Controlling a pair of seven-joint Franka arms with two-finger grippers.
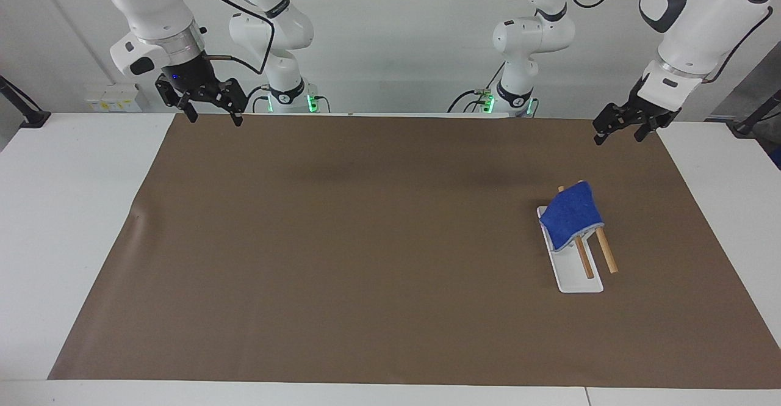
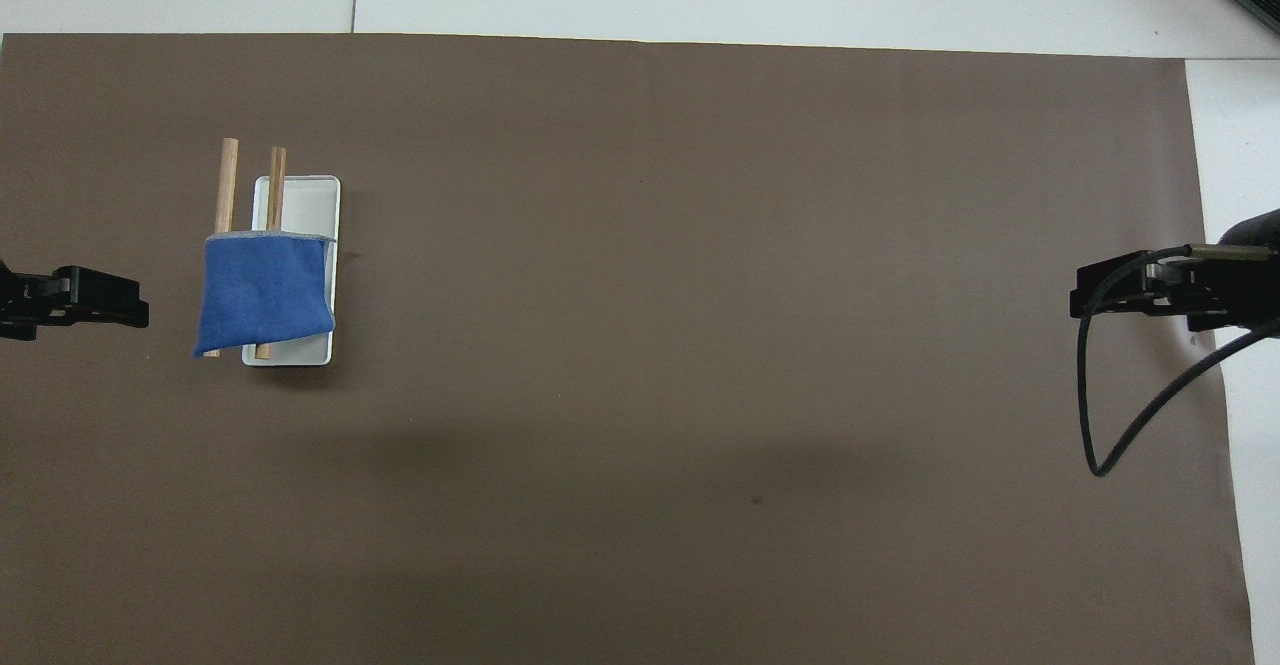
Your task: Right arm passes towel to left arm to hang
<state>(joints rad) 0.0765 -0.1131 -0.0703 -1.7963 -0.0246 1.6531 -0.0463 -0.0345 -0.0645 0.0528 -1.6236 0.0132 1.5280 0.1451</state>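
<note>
- One towel (image 1: pixel 572 213), royal blue with a pale edge, is draped over the two wooden rods (image 1: pixel 595 254) of one white rack (image 1: pixel 576 278), covering the rod ends nearer the robots.
- The rack stands on one brown mat (image 1: pixel 366 241) covering the worktop (image 1: pixel 67 210), toward the left arm's end.
- Two tools are up in the air, both empty with fingers spread wide.
- The left tool (image 1: pixel 622 130) hangs over the mat's edge at its own end, well apart from the towel.
- The right tool (image 1: pixel 210 112), with a blue wrist light, hangs over the mat's edge at the right arm's end, far from the towel.
</note>
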